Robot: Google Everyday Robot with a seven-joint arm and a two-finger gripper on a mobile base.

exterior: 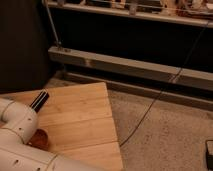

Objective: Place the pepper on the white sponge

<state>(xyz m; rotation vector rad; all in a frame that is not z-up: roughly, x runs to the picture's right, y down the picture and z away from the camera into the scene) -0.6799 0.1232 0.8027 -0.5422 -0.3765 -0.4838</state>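
My white arm (20, 135) fills the lower left corner, over the wooden table (80, 115). A black cylindrical part of the arm (40, 100) sticks out above its rounded joint. A small reddish-brown rounded thing (41, 139) shows on the table right beside the arm; it may be the pepper, but most of it is hidden. The gripper is not in view; it lies below or behind the arm, outside the frame. The white sponge is out of view.
The table's right edge (114, 125) drops to a speckled floor (165, 135). A dark cable (150, 107) runs across the floor. A grey metal rail (130, 65) and dark shelving stand behind. A dark object (209, 150) sits at the right edge.
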